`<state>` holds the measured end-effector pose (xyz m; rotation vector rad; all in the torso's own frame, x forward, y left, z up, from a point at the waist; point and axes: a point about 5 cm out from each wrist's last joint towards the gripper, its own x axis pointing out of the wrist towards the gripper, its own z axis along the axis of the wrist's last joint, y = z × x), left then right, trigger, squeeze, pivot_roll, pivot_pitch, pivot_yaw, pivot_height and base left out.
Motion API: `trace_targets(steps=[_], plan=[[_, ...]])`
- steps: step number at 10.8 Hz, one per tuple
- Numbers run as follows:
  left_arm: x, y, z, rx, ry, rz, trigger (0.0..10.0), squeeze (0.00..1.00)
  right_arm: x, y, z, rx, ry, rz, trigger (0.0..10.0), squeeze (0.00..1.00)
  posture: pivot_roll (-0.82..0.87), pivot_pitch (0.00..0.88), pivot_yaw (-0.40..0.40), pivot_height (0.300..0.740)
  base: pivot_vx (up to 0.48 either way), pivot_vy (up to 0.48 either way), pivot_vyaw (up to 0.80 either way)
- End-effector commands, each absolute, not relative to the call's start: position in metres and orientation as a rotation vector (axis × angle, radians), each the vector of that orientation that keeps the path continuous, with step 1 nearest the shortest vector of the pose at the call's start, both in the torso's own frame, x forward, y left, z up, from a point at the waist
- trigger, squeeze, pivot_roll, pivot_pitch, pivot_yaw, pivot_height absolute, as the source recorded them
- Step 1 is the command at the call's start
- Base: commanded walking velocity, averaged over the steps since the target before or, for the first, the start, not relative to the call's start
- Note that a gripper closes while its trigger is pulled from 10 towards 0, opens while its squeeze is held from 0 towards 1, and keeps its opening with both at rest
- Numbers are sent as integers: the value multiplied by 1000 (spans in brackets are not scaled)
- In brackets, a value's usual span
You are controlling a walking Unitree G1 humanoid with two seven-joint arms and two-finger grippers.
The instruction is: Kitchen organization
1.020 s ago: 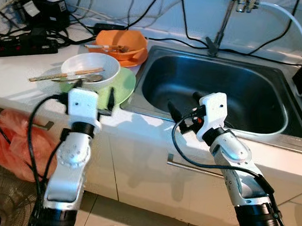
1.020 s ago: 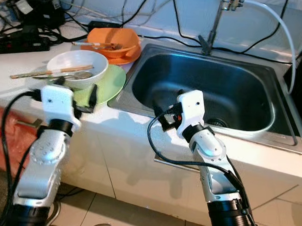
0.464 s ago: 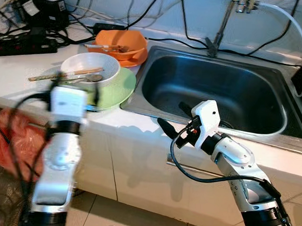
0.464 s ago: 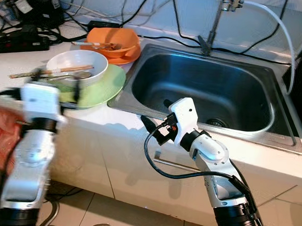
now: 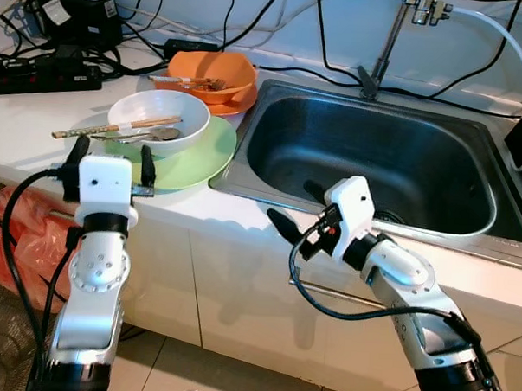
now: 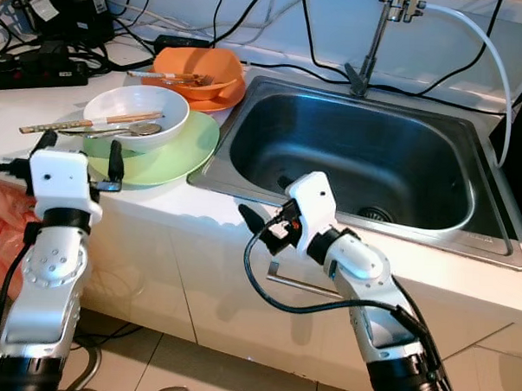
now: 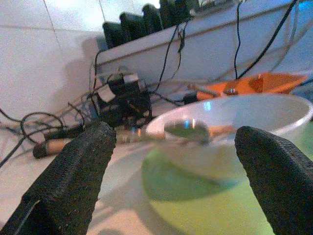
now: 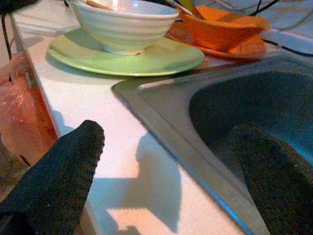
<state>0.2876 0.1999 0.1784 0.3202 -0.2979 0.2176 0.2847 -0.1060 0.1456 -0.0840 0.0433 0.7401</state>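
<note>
Right gripper (image 5: 295, 207): nearest thing in shot, hanging over the counter edge at the sink's front rim. Fingers spread wide, nothing between them.
Left gripper (image 5: 109, 159): at the counter edge just in front of the plate, fingers apart and empty, aimed at the bowl.
Plate (image 5: 202, 158): green, flat on the counter, right beside the sink's left rim.
Bowl (image 5: 185, 116): white, sitting on the plate, with chopsticks (image 5: 82, 132) laid across it and sticking out past the rim, plus a metal spoon (image 5: 160, 135) inside.
Orange dishes (image 5: 223, 77): bowl on a plate further back, utensils in it too, touching the sink's back-left corner.
Sink (image 5: 468, 226): steel, looks empty, drain visible.
Risk: my guess is the chopsticks are the problem. Loose and overhanging, so tilt the bowl on the lift and they roll off. Grabbing the bowl by its rim could also drag the plate toward the edge.
Counter (image 5: 39, 108): white, smooth, cabinets below, tiled floor.
Back wall: power strip (image 5: 41, 78) and a tangle of black cables sitting far left, with a few cables running close to the faucet (image 5: 398, 28) and its hose, so splashing is a worry.
Cabinet front left: an orange plastic bag (image 5: 16, 237).
</note>
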Motion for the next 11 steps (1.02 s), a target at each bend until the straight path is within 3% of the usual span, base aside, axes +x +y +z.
trace_targets(steps=[1,11], plan=[[291,195,183,321,-323,192,10000,0,283,-106,150,-102,22,737,10000,0,115,0,-36,740,0,0,0],[302,186,187,332,-372,146,10000,0,276,-99,145,-128,22,757,10000,0,103,0,-24,740,0,0,0]])
